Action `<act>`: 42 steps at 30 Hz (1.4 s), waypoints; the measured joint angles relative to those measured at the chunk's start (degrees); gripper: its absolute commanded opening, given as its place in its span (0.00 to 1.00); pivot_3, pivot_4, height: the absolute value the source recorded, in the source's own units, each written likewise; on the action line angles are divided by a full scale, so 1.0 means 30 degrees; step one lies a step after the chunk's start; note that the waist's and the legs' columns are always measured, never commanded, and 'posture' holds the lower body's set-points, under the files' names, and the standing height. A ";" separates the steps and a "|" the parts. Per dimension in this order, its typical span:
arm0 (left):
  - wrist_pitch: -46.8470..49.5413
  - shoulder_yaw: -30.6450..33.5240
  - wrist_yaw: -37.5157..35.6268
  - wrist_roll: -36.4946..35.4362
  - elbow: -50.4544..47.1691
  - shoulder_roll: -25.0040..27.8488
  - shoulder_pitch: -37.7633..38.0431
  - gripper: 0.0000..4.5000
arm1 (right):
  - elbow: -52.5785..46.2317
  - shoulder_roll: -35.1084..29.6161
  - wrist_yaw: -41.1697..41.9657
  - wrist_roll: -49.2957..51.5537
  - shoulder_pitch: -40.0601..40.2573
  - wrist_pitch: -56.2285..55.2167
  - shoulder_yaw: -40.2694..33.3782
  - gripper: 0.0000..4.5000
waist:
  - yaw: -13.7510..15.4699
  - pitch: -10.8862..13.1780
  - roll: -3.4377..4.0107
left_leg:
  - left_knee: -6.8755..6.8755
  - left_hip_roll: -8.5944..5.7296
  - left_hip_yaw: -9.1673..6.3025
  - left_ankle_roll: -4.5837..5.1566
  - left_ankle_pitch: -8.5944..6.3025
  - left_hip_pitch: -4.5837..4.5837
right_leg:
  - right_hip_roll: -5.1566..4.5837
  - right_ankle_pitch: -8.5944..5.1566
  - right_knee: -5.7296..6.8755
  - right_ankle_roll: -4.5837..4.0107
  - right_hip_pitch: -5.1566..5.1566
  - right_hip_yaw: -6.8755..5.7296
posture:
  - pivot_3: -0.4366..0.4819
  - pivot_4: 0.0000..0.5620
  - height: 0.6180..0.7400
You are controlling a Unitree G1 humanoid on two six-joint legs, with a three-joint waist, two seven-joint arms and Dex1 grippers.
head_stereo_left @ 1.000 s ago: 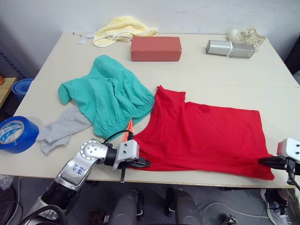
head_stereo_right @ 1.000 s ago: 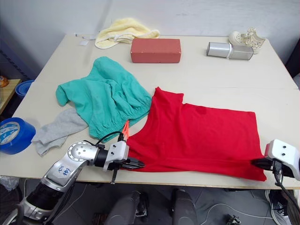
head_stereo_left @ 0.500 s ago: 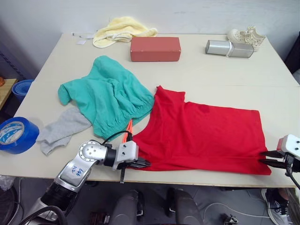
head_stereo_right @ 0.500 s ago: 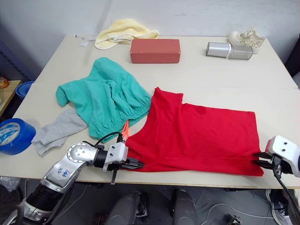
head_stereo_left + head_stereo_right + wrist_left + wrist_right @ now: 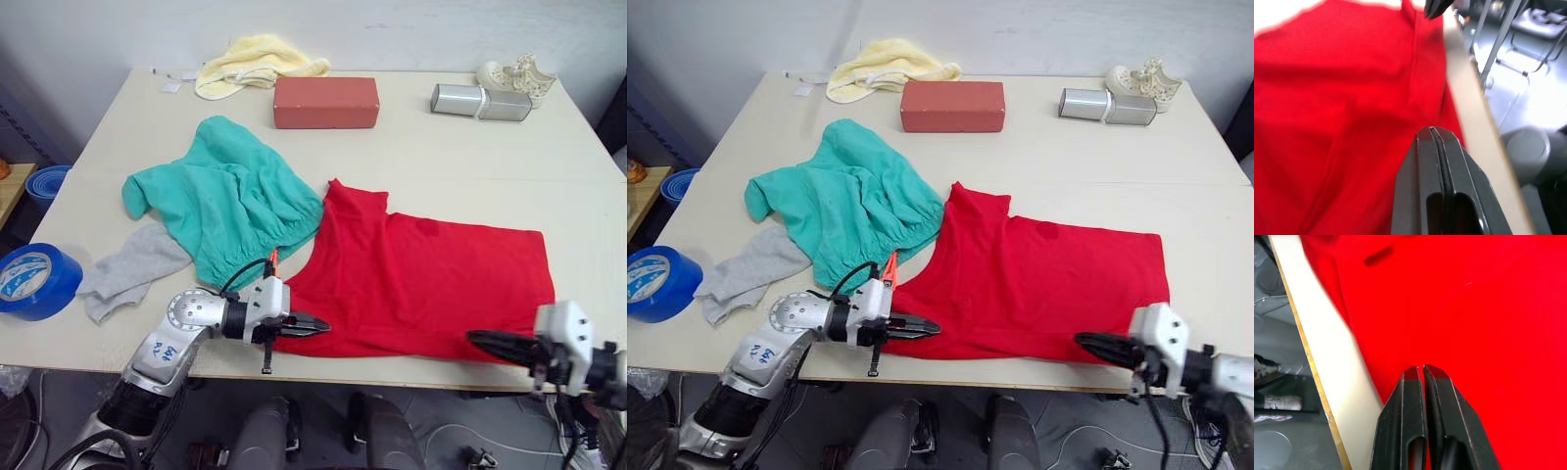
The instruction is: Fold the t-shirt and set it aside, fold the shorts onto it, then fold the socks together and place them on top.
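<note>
Empty above soft red t-shirt (image 5: 421,279) | left gripper (image 5: 315,325) | right gripper (image 5: 485,341)

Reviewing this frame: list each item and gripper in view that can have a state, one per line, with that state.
Bright red cotton t-shirt: spread flat, near edge at the table's front.
Teal-green fabric shorts: crumpled, unfolded, waistband overlapping the t-shirt's edge.
Light grey knit socks: loose, partly under the shorts.
Pale yellow cloth: bunched.
Left gripper: shut, empty, above the t-shirt.
Right gripper: shut, empty, above the t-shirt.
</note>
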 measured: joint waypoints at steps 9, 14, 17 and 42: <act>-0.0138 -0.0402 0.2674 0.1977 0.1089 -0.1502 -0.0626 0.00 | 0.3611 0.0953 -0.2627 -0.2567 -0.0813 -0.4213 0.1112 0.01 | 0.0028 -0.0084 -0.0123 | 0.0004 0.0003 -0.0005 0.0003 -0.0001 0.0036 | -0.0006 0.0004 -0.0003 0.0006 0.0036 0.0005 | 0.48 0.27 1.00; -0.0255 -0.0156 0.3295 0.2252 0.1078 -0.1352 -0.0532 0.00 | 0.7202 0.0462 -0.3726 -0.2939 -0.0926 -0.6419 -0.0589 0.01 | 0.0020 -0.0160 -0.0210 | 0.0001 0.0002 -0.0007 0.0012 -0.0009 0.0064 | -0.0019 0.0003 -0.0013 0.0004 0.0063 0.0015 | 0.48 0.27 1.00; -0.1037 0.0208 0.3318 0.2236 0.1244 -0.1072 -0.0361 0.00 | 0.9945 -0.0272 -0.4278 -0.3339 -0.1389 -0.7768 -0.1663 0.01 | -0.0034 -0.0177 -0.0230 | -0.0009 0.0010 -0.0006 0.0006 -0.0010 0.0068 | -0.0017 -0.0005 -0.0013 -0.0011 0.0056 0.0015 | 0.48 0.27 1.00; -0.2605 0.0666 0.1416 0.2133 -0.0135 0.0720 0.1654 0.00 | 0.7145 -0.0361 -0.2339 -0.1961 0.1417 -0.7003 -0.1762 0.01 | -0.0027 -0.0208 -0.0134 | -0.0039 0.0031 -0.0004 0.0071 -0.0074 0.0045 | -0.0008 -0.0014 -0.0064 -0.0031 0.0021 0.0024 | 0.48 0.27 1.00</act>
